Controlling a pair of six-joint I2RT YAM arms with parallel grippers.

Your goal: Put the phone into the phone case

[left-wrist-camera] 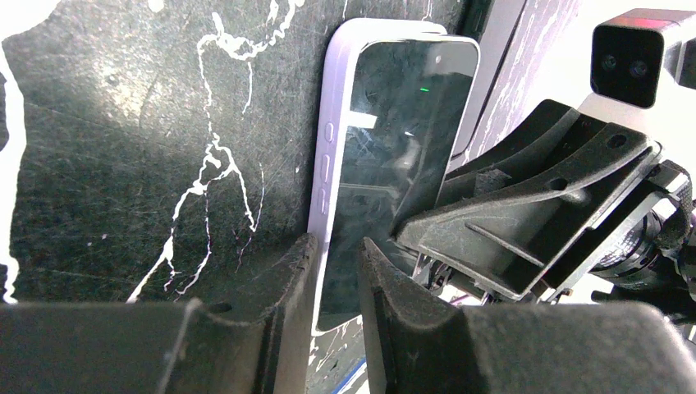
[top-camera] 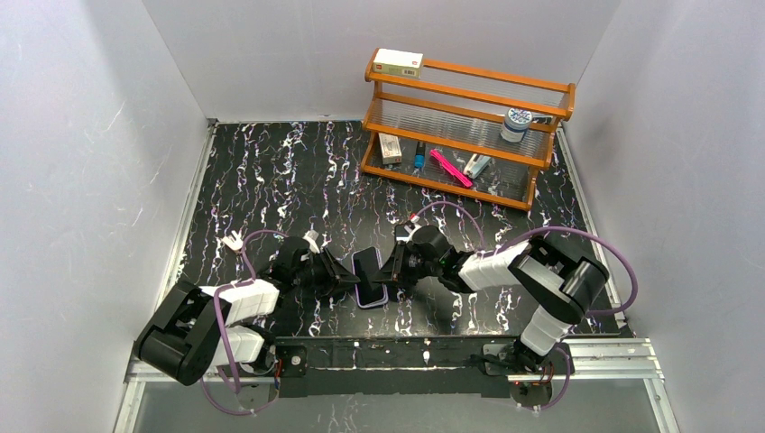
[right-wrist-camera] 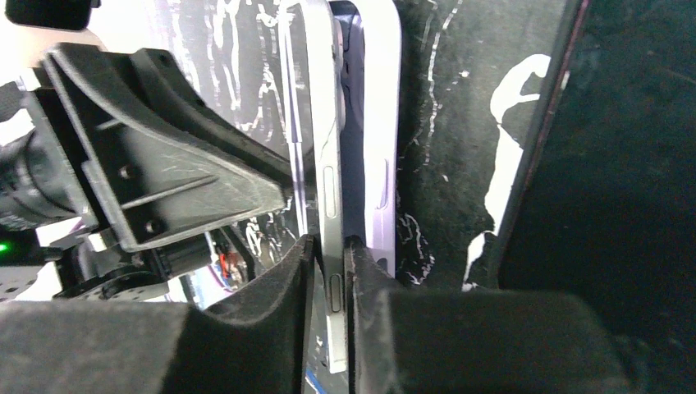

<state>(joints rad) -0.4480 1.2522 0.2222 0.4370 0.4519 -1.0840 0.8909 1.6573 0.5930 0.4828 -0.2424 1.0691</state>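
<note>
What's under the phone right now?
The lavender phone case lies under the phone, its rim showing along one side. A strip of the case's inside shows beside the phone, so it is not seated yet.

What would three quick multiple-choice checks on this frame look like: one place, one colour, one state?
1. Where is the white box?
A. on top of the rack
B. on its middle shelf
C. on its bottom shelf

2. What colour is the case?
A. black
B. orange
C. pale lavender

3. What are the right fingers doing?
A. hanging open
B. pinching the phone by its edge
C. gripping the box

Key:
1 A, the box sits at the rack's top left end.
2 C, its rim reads lavender in the left wrist view.
3 B, the right wrist view shows them closed on the phone's metal side.
</note>
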